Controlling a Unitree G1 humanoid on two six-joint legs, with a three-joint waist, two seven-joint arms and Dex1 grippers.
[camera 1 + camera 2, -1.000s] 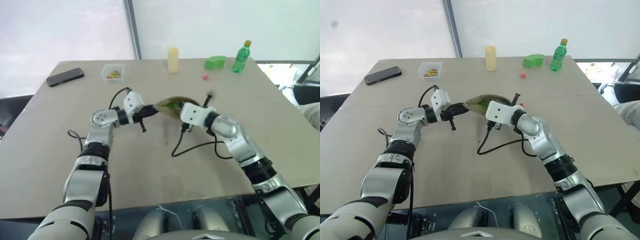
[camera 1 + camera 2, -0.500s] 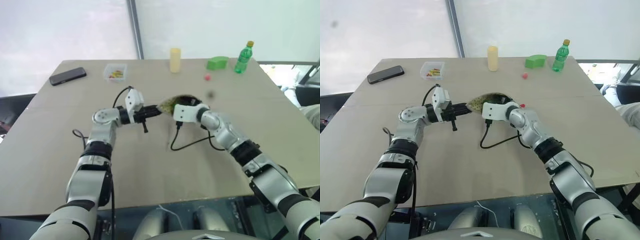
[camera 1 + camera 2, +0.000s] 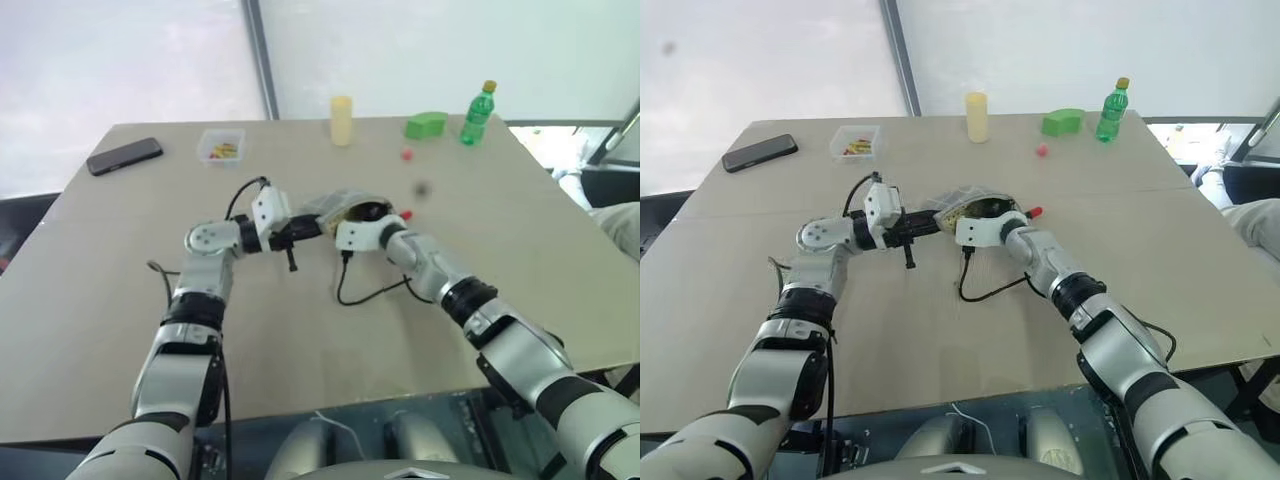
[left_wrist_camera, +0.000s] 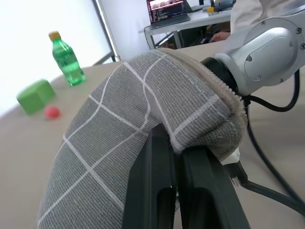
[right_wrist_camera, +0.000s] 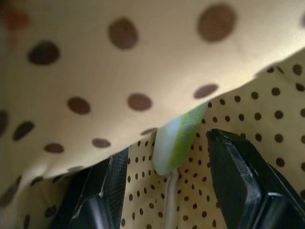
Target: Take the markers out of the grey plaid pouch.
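Note:
The grey plaid pouch point(image 3: 335, 203) hangs just above mid-table, its mouth gaping. My left gripper point(image 4: 178, 191) is shut on the fabric at the pouch's edge point(image 4: 128, 124) and points across toward the right arm point(image 4: 267, 52). My right gripper point(image 5: 171, 191) reaches inside the pouch with its fingers point(image 5: 238, 176) spread apart. Against the yellow dotted lining point(image 5: 95, 95), the end of the bright green marker point(image 5: 178, 138) lies between them, touching neither. From the head camera the right wrist point(image 3: 355, 235) sits at the pouch's mouth. A small red tip point(image 3: 1035, 212) shows at the pouch's right end.
Along the table's far edge stand a phone point(image 3: 124, 156), a clear box point(image 3: 221, 147), a pale yellow cylinder point(image 3: 342, 120), a green block point(image 3: 426, 125), a small red ball point(image 3: 407, 154) and a green bottle point(image 3: 476, 112). A black cable point(image 3: 370, 295) loops under the right wrist.
My right gripper has pushed forward into the pouch's mouth and its fingers have opened. The left gripper keeps its hold on the pouch's edge.

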